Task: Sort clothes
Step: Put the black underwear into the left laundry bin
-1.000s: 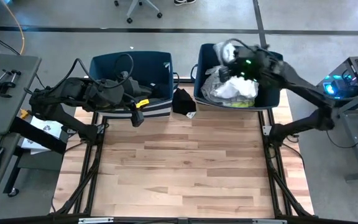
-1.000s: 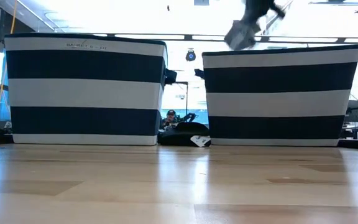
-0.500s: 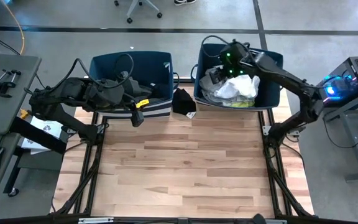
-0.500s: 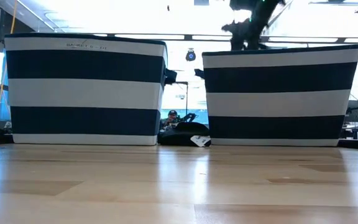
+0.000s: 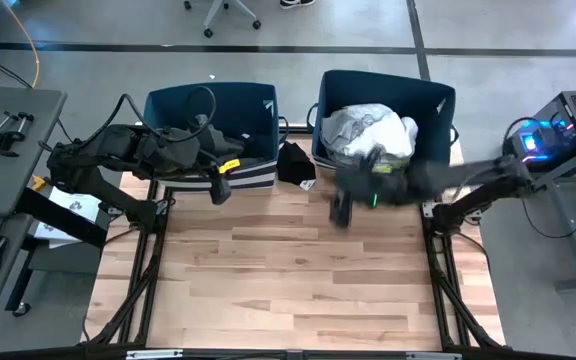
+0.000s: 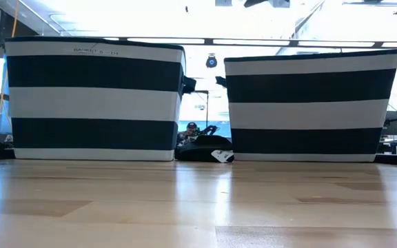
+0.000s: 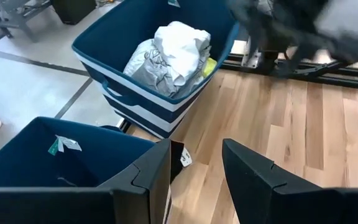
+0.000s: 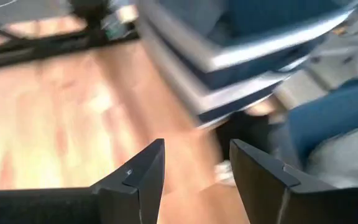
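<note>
My right claw (image 5: 341,207) hangs blurred over the wooden table (image 5: 288,280), just in front of the right bin (image 5: 430,100), its two fingers (image 8: 143,171) parted with nothing between them. My left claw (image 5: 222,186) sits at the front edge of the left bin (image 5: 164,102), fingers (image 7: 157,171) likewise apart and empty.

Inside the right bin lies a heap of clothes (image 5: 371,133), white and light grey patterned, with a sliver of neon yellow showing at its side in the left wrist view. A black garment (image 5: 294,161) lies in the gap between the two bins, a small white tag on it; I cannot read the tag.

Seen from table height, both bins show navy and white stripes. The left bin's top band carries small lettering, too small for me to read. A white tag (image 7: 62,144) hangs inside the left bin.
</note>
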Controlling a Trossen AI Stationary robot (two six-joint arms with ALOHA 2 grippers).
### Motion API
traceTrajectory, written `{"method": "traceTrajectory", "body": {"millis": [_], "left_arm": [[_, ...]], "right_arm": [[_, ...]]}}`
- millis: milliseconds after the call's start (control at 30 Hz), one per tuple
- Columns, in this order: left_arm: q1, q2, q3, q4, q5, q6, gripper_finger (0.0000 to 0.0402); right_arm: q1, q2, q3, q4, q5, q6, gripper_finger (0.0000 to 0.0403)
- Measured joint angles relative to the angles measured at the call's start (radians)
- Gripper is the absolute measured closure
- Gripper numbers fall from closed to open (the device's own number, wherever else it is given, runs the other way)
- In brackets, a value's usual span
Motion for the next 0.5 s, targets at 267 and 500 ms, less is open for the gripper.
{"method": "traceTrajectory", "body": {"millis": [267,500], "left_arm": [[0.0,0.0,0.0,-0.001,0.09,0.046,0.0271],[0.0,0.0,0.0,-0.014,0.166,0.064,0.0271]], "right_arm": [[0.157,0.021,-0.523,0.512,0.11,0.457,0.0228],[0.075,0.191,-0.707,0.964,0.205,0.277,0.0172]]}}
